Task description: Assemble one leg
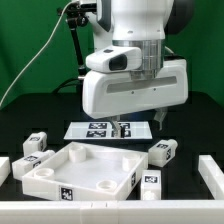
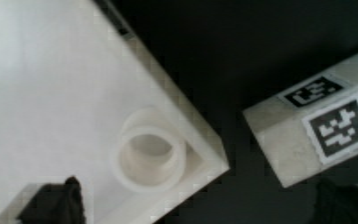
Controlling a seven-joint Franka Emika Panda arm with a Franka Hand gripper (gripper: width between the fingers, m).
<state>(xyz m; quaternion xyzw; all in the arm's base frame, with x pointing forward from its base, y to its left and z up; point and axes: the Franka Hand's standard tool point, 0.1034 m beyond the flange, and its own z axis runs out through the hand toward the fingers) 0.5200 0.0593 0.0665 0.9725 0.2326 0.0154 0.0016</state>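
A large white square panel (image 1: 75, 168) with round holes lies at the front of the table. Several small white tagged legs lie around it: two at the exterior view's left (image 1: 36, 144) (image 1: 30, 163) and two at its right (image 1: 163, 151) (image 1: 150, 183). My gripper (image 1: 136, 124) hangs open and empty above the table, behind the panel, near the right-hand legs. In the wrist view the gripper (image 2: 202, 205) is open, with dark fingertips (image 2: 51, 200) at the picture's edge. Between them lie a panel corner (image 2: 87, 90) with a round hole (image 2: 149, 150) and one leg (image 2: 327, 120) beside it.
The marker board (image 1: 95, 128) lies flat behind the panel, under the arm. White rails stand at the table's right (image 1: 210, 175) and left (image 1: 3, 165) edges. A black stand with cables rises at the back (image 1: 78, 40).
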